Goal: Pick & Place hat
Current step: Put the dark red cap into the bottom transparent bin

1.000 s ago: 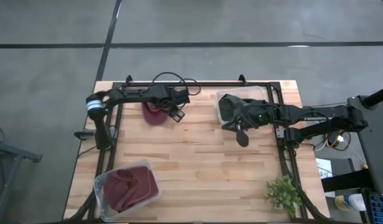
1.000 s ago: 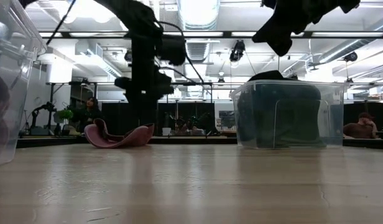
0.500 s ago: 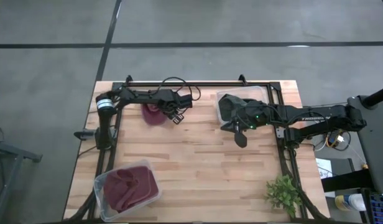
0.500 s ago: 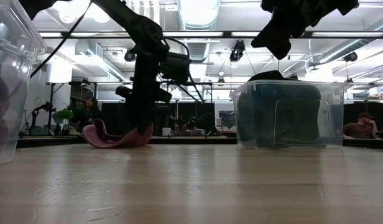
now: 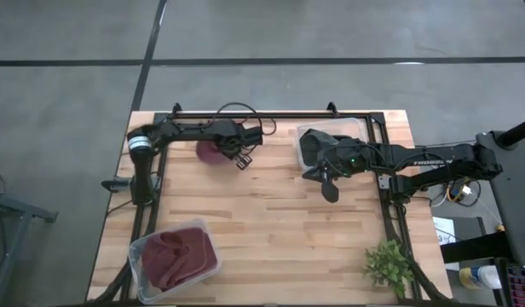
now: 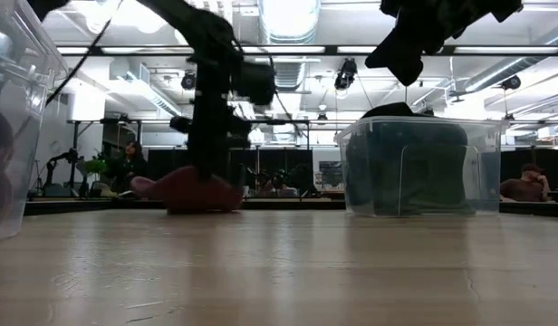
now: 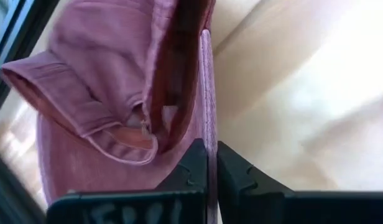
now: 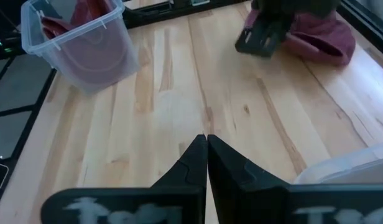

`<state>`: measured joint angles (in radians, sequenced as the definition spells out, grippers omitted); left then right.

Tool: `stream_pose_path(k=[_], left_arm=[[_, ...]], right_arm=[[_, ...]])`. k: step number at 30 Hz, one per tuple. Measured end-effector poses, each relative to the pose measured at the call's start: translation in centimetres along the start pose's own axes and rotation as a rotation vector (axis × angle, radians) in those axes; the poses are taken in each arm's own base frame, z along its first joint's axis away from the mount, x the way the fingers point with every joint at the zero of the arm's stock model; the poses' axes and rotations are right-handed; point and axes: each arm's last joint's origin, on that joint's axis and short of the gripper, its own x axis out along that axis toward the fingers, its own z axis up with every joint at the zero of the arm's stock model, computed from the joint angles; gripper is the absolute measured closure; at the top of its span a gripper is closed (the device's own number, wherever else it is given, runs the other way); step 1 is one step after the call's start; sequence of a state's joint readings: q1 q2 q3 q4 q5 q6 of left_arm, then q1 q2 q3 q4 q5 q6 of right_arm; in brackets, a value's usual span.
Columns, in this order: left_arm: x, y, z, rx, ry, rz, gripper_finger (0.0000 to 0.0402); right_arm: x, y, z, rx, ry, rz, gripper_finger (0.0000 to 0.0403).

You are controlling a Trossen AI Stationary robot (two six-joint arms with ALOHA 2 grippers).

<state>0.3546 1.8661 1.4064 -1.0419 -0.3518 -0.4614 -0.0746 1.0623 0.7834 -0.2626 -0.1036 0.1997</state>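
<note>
Because the left hand point(image 7: 210, 163) had pinched only a thin edge of the maroon hat point(image 5: 210, 152), lying at the desk's point(image 5: 271, 230) far side beside the rail, the cloth could slip free on lifting; the right hand point(image 8: 206, 163), shut and empty, hung near the clear bin point(image 5: 331, 136).

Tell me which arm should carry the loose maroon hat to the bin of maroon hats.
Left. The left gripper is already shut on the maroon hat's edge, on the side of the maroon hat bin. The right gripper is shut and empty.
</note>
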Motion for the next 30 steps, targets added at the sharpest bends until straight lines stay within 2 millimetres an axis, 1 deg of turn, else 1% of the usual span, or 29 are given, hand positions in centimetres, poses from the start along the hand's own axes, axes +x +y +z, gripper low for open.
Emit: stream_pose_path(k=[4,8,12,16,20,24,26,30], left_arm=[[-3.9,1.1,0.1,-0.035,-0.071,-0.136,0.0395],[-8.9,3.0,-0.2,-0.077,-0.189,-0.294,0.0395],[-13.7,5.4,-1.2,-0.134,-0.354,-0.406,0.0395],[-17.6,7.9,-3.0,-0.199,-0.518,-0.491,0.0395],[-20.1,9.6,-4.6,-0.210,-0.627,-0.611,0.0395],[-22.1,10.6,-6.1,-0.142,-0.696,-0.766,0.0395],[-22.8,10.9,-6.7,-0.081,-0.708,-0.844,0.0395],[-23.8,11.2,-8.2,0.121,-0.683,-1.052,0.0395]], right_arm=[[0.0,0.0,0.0,-0.003,0.002,0.000,0.0394],[0.0,0.0,0.0,-0.034,0.002,0.003,0.0394],[0.0,0.0,0.0,-0.049,-0.001,0.007,0.0394],[0.0,0.0,0.1,-0.081,-0.005,0.010,0.0394],[0.0,0.1,0.1,-0.113,-0.008,0.010,0.0394],[0.0,0.1,0.1,-0.134,-0.009,0.010,0.0394],[0.0,0.1,0.1,-0.135,-0.011,0.011,0.0394],[0.0,0.1,0.1,-0.147,-0.014,0.011,0.0394]])
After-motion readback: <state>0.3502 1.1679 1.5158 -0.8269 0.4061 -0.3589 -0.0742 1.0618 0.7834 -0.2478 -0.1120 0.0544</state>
